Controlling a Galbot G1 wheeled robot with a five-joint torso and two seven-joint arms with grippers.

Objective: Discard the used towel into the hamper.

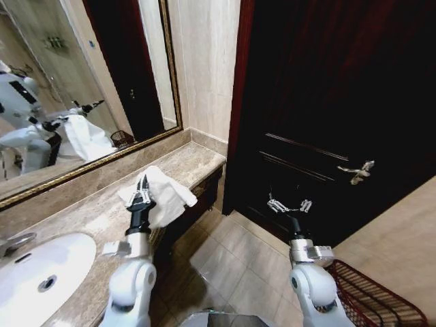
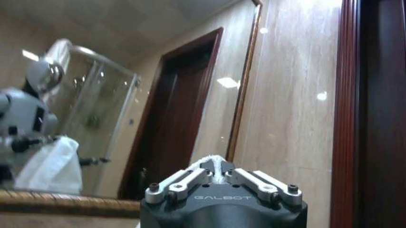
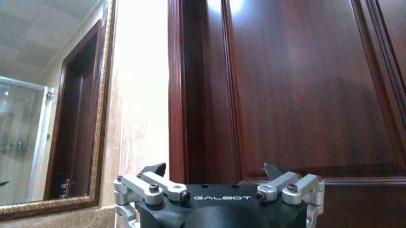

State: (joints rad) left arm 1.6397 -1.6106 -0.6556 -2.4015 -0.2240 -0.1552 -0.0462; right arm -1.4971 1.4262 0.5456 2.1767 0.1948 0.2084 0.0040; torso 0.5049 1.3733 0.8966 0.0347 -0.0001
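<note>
Head view: the left gripper is clamped on the white towel, held above the counter. The hamper stands on the floor at lower right, well apart. The right gripper hangs spread and empty before the door.

Left wrist view: the fingers pinch towel cloth.

Right wrist view: jaws apart.

Judgement: pickup done; carry and drop remain.
</note>
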